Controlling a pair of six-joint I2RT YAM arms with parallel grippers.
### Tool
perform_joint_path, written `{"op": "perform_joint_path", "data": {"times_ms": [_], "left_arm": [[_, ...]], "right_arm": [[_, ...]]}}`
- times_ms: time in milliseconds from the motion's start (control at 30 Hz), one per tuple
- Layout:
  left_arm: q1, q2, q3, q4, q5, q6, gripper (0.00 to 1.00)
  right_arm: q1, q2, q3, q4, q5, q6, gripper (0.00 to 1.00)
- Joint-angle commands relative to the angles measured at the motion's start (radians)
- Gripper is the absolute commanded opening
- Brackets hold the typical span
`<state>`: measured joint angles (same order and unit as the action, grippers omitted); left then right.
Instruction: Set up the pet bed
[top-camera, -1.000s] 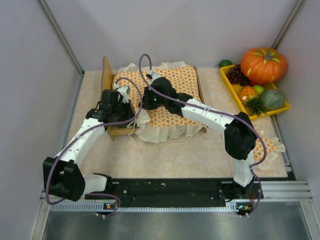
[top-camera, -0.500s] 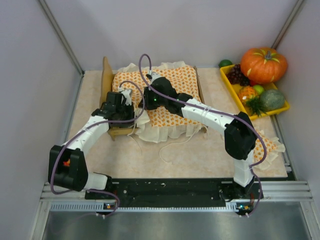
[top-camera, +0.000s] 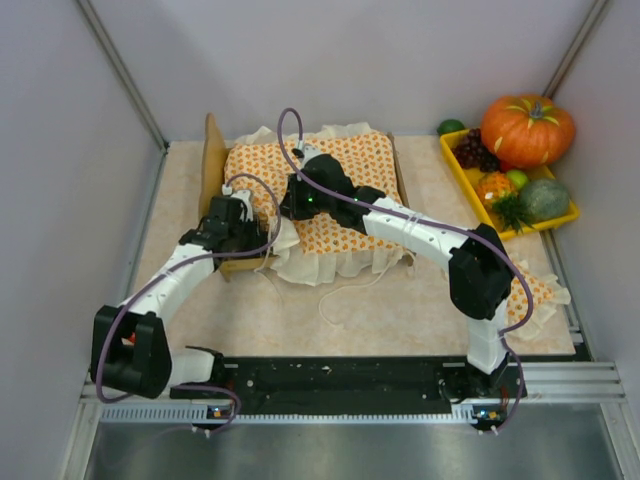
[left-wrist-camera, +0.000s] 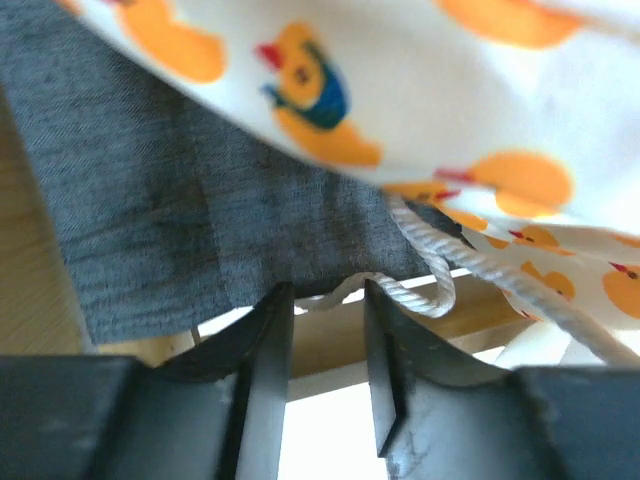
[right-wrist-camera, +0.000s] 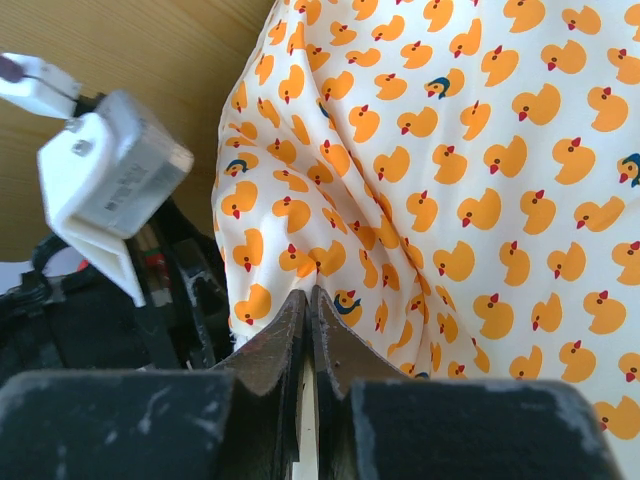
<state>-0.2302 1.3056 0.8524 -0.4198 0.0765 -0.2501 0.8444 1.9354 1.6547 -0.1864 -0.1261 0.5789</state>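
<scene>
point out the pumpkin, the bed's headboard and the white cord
pumpkin (top-camera: 528, 130): top external view, its orange body
headboard (top-camera: 213, 150): top external view, upper plywood face
white cord (left-wrist-camera: 418, 238): left wrist view, twisted strand under the duck fabric

Jaws of left gripper (left-wrist-camera: 325, 298): shut 1 second ago, now parted a little, with a narrow gap between the fingers (left-wrist-camera: 262, 340). The gripper has drawn back toward the near edge, away from the bedspread (top-camera: 345, 170), and now sits at the near-left frame corner of the pet bed (top-camera: 213, 152). Left elbow (top-camera: 128, 352) lifted inward midway, then dropped back down and outward.
</scene>
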Motion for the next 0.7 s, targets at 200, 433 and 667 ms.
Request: {"op": "perform_joint_path", "data": {"times_ms": [200,433,667], "left_arm": [[0.003,-0.235,0.057,-0.105,-0.003,-0.032,0.61],[0.003,-0.397,0.086,-0.191,-0.059,-0.06,0.64],[0.003,-0.581,0.1,-0.2,-0.233,-0.107,0.72]], "right_arm": [[0.007,-0.012,0.025,0.039,-0.013,-0.002,0.04],[0.031,-0.042,-0.006,0.031,-0.096,-0.039,0.11],[0.096,-0.024,-0.027,0.03,-0.058,-0.048,0.13]]}}
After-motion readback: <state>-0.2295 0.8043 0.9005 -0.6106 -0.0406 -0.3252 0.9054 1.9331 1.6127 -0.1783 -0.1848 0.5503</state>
